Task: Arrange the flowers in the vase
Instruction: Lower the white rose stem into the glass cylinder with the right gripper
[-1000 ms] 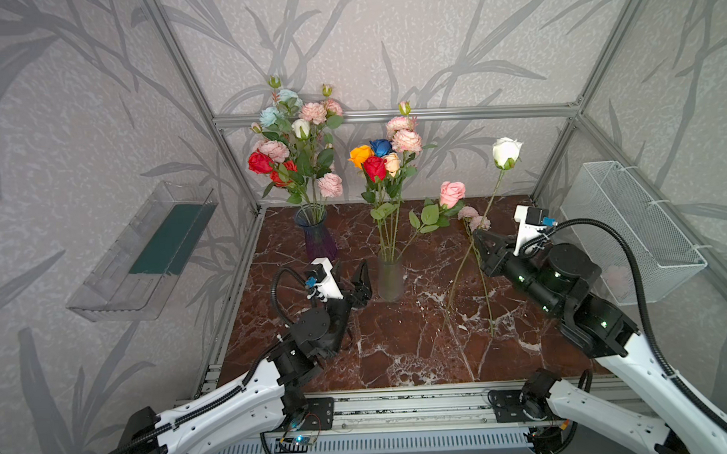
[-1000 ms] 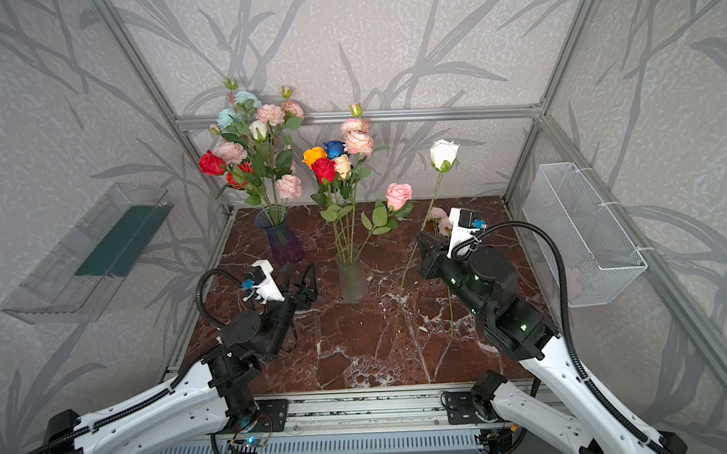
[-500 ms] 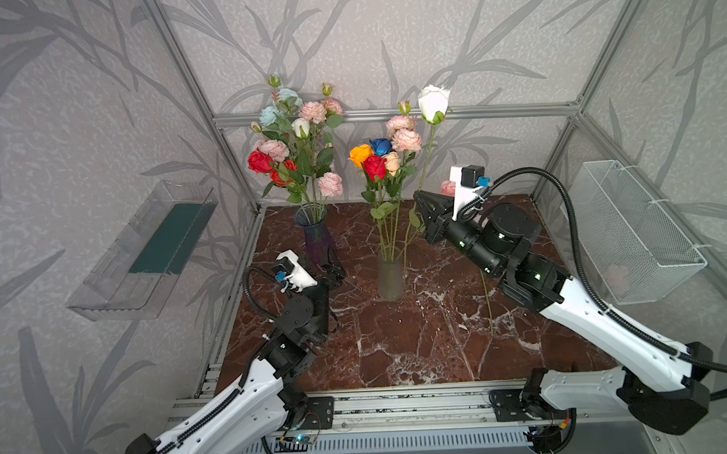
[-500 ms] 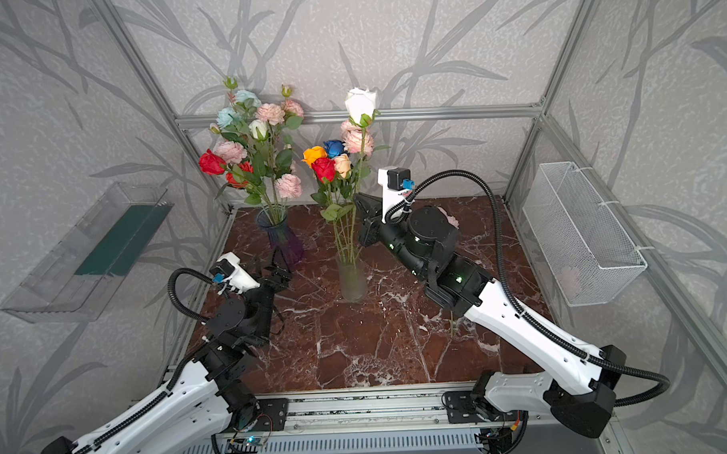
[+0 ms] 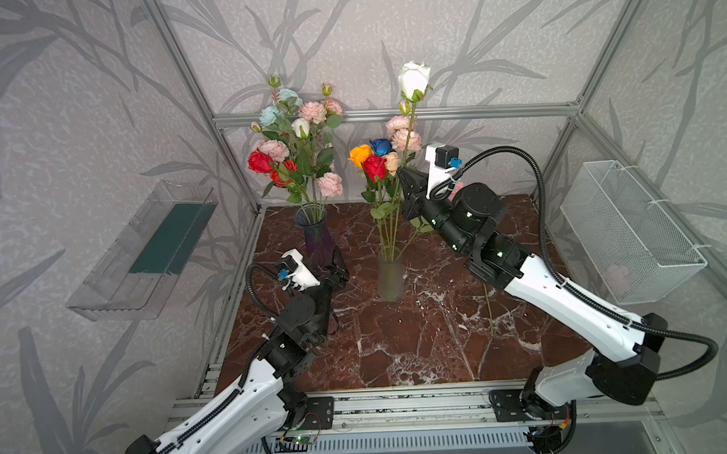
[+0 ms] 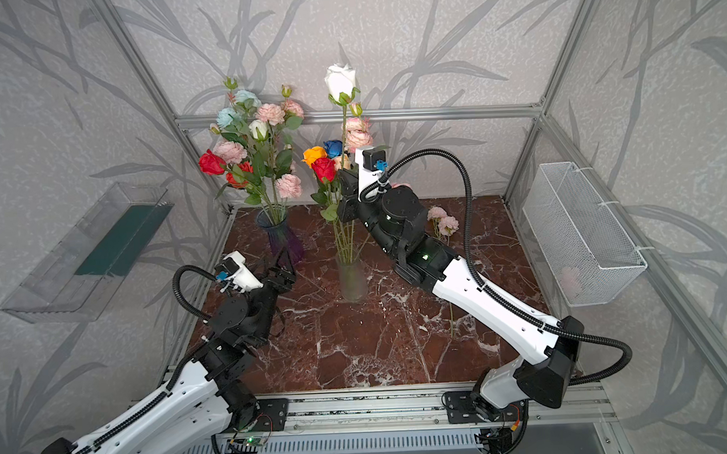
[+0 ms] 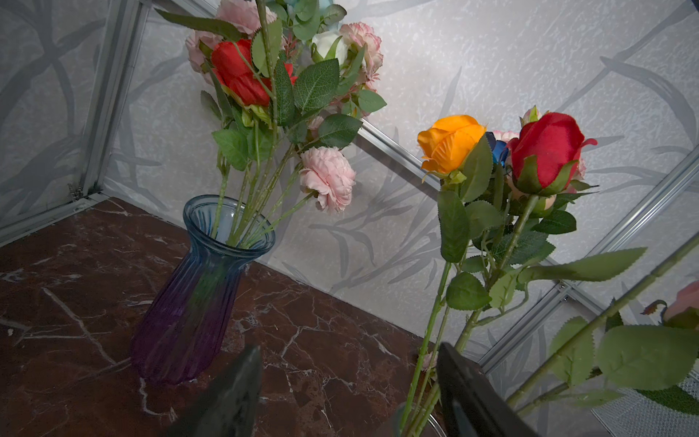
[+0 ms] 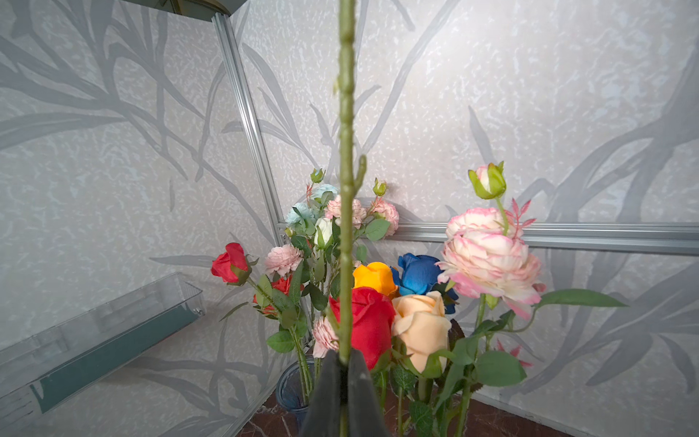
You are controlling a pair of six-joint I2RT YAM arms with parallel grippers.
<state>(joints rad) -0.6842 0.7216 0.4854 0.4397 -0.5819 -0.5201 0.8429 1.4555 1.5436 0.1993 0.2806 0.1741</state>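
The right pincer point(image 8: 343, 361) is clenching the stem point(image 8: 346, 151) of the white rose point(image 5: 414, 78), its jaws pressing together on it. In the right wrist view the stem is running out past the frame edge, so the bloom is being cut off there. In both top views the bloom is standing high above the pincer. Below the pincer the stem is vanishing among the leaves of the bunch in the clear vase point(image 5: 390, 277). Its lower end is possibly hanging over the vase mouth, but the foliage is hiding it.

The left pincer point(image 7: 348, 350) is hanging released, jaws apart and gripping nothing, with only its dark fingertips showing in the left wrist view. The purple vase point(image 7: 196, 295) of flowers is standing just beyond it.

Behind the right arm, pink blooms point(image 6: 444, 221) are lying on the marble table point(image 6: 357, 344), partly hidden
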